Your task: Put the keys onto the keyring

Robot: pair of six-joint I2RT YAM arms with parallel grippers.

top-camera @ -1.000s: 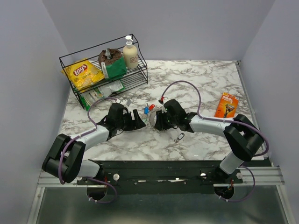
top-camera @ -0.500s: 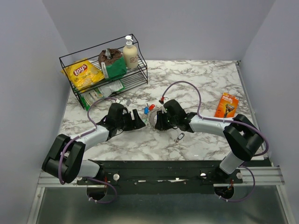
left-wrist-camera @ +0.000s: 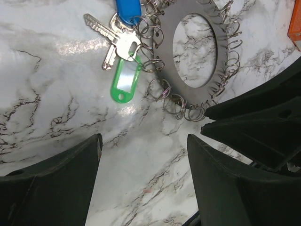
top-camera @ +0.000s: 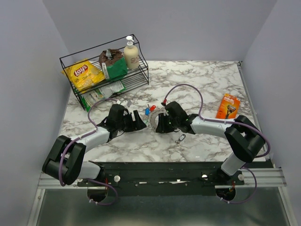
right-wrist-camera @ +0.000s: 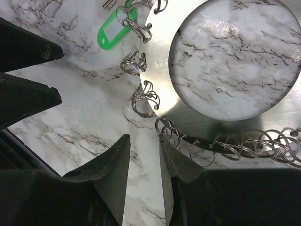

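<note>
Keyring (left-wrist-camera: pixel 165 56) lay flat on the marble table (left-wrist-camera: pixel 56 103) between the two arms. It was a silvery disc with a hollow centre and small split rings round its rim. Keys (left-wrist-camera: pixel 115 42), with a blue tag (left-wrist-camera: pixel 128 8) and a green tag (left-wrist-camera: pixel 123 84), sat at its rim, apparently hooked to split rings there; a red tag (top-camera: pixel 152 108) showed only from above.

Left gripper (left-wrist-camera: pixel 143 141) hovered just short of the green tag, jaws spread wide, nothing held, likely lined up to take a key.

Right gripper (right-wrist-camera: pixel 143 139) came in from the opposite side, jaws a narrow gap apart with bare marble between. One finger (right-wrist-camera: pixel 181 165) overlapped the rim, probably to steady the disc; contact unclear.

A loose key (top-camera: pixel 181 139) lay apart, nearer the bases.
</note>
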